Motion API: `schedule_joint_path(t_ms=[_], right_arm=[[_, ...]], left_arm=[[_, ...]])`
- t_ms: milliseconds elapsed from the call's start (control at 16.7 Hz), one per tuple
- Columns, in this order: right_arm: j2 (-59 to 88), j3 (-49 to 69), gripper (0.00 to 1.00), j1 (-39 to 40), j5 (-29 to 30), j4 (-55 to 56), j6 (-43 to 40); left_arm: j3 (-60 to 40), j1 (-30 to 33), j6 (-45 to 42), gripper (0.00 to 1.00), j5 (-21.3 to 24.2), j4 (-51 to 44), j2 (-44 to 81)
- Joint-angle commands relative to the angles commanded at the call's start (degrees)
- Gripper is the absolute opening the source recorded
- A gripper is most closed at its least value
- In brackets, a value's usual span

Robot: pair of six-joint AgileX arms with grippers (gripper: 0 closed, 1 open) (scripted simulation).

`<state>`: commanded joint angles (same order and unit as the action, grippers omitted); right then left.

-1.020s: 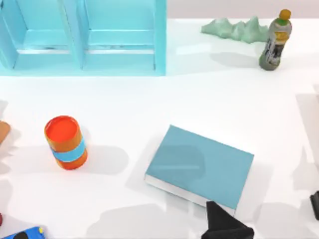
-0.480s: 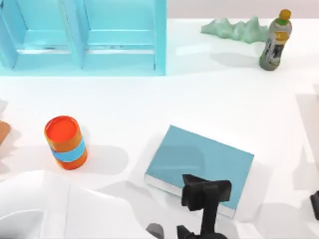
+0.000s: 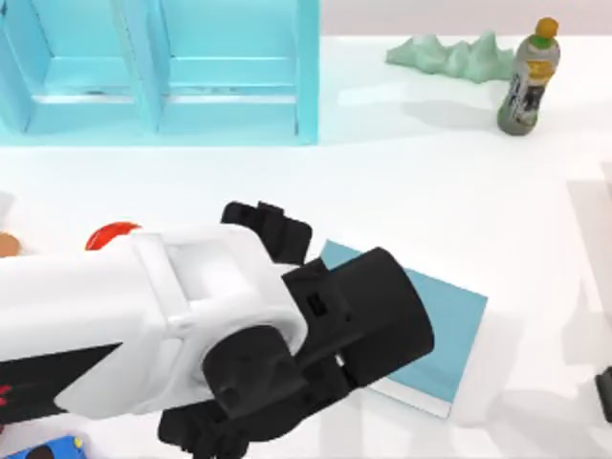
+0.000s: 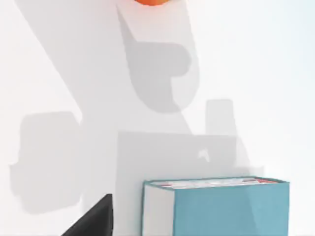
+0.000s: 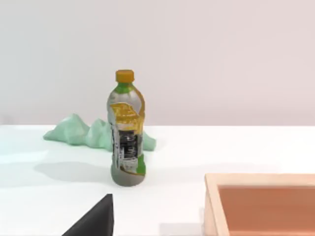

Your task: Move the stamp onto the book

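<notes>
The stamp is hidden. The teal book (image 3: 448,323) lies flat right of centre, with its left part under my left arm (image 3: 182,316). That arm reaches in high from the left, and its dark gripper (image 3: 268,231) shows past the white link, above the table between the can and the book. One end of the book (image 4: 216,206) appears close in the left wrist view, showing white page edges. A dark piece of my right gripper (image 3: 604,394) sits parked at the table's right edge.
An orange can (image 3: 113,232) peeks out from behind the left arm. A light blue shelf unit (image 3: 163,72) stands at the back left. At the back right are a bottle (image 3: 528,76) and a green lump (image 3: 449,55). A tan box (image 5: 261,196) lies near the right gripper.
My left arm has swung up and in from the lower edge and now covers most of the can and the book's left half. The right arm has not moved.
</notes>
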<state>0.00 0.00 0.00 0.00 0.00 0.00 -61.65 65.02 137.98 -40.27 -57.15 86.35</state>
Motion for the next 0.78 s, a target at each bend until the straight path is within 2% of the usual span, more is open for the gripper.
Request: schedule_joint_path(t_ms=[480, 780], right_arm=[[0.0, 0.0, 1.00, 0.0, 0.0, 0.0, 0.0], [0.0, 0.0, 1.00, 0.0, 0.0, 0.0, 0.0]], left_arm=[[25.9, -30.2, -72.0, 1.00, 21.4, 25.5, -39.7], [42.9, -47.8, -108.1, 1.00, 32.3, 41.7, -63.0]])
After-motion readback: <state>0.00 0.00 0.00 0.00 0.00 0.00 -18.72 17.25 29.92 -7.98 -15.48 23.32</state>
